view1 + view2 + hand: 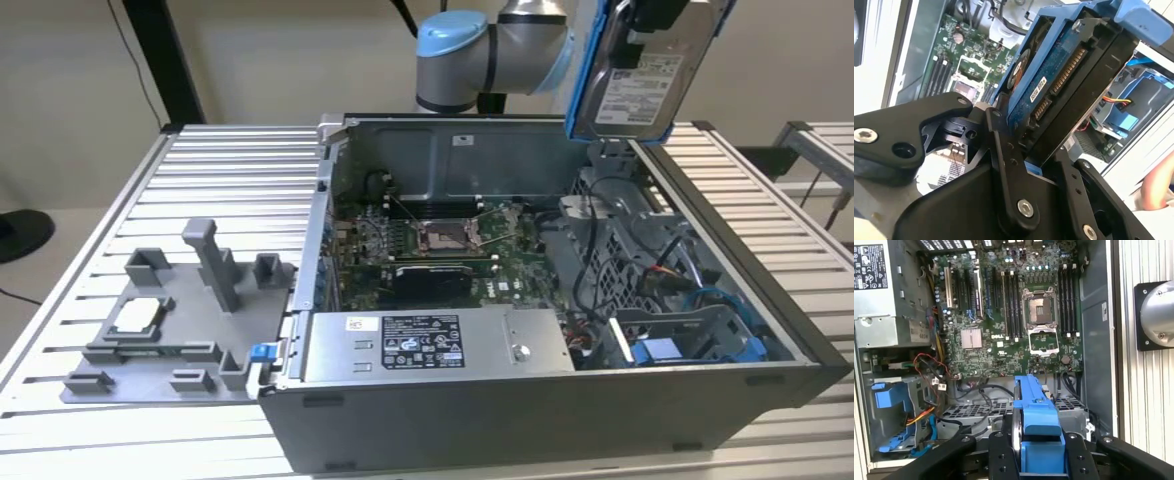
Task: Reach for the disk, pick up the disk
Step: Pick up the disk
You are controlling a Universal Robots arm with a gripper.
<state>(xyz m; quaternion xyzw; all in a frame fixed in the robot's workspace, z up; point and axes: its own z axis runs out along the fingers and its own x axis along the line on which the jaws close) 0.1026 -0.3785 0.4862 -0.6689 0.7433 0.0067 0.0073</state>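
The disk (643, 72) hangs upright above the back right corner of the open computer case (534, 400). Its white label faces the exterior camera and a blue frame runs along its edge. My gripper (657, 14) is shut on it from above. In the second wrist view the disk (1051, 82) shows its blue circuit side and connector, clamped between my black fingers (1004, 150). In the first wrist view the blue frame of the disk (1037, 416) sits between the two fingers (1000, 455), high over the case.
The case holds a grey power supply box (427, 345), cables and an empty blue drive bay (694, 345). A grey fixture (174, 320) carrying a small square chip (138, 315) lies on the slatted table (227, 170) at the exterior view's left. Part of a person's arm (1156, 190) is near the case.
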